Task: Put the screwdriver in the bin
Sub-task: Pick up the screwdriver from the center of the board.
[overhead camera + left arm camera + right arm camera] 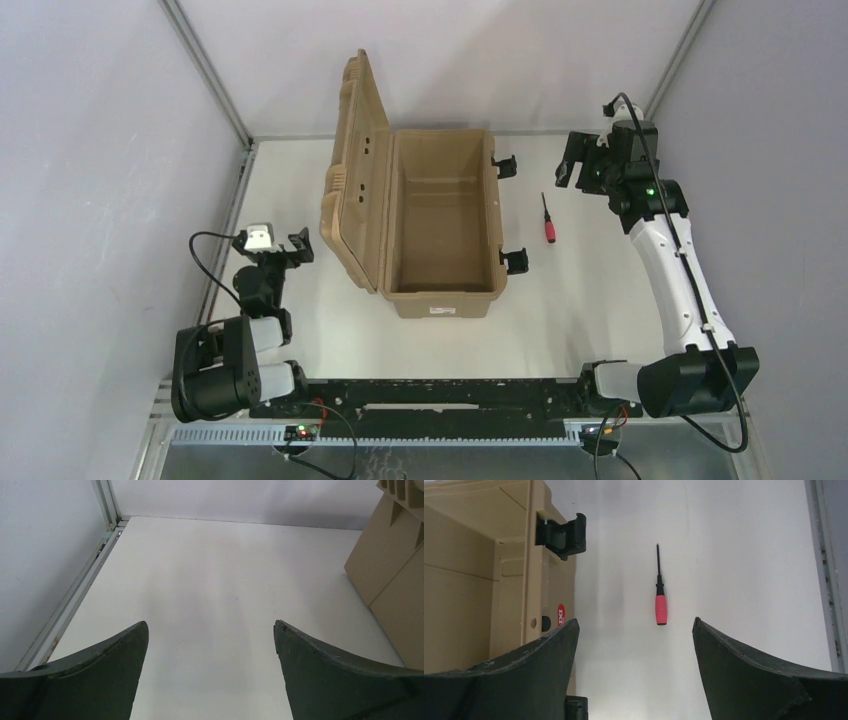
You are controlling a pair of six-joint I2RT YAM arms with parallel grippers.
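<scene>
beside ribbed tan bin [440,225], slim red-handled screwdriver [547,219]

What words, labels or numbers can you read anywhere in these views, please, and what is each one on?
Red oval sticker on the bin wall facing the screwdriver: white letters turned sideways, possibly "IXI", too blurred to be sure.
White label on the bin's near wall: print too small to read.
Screwdriver: no visible text.
</scene>
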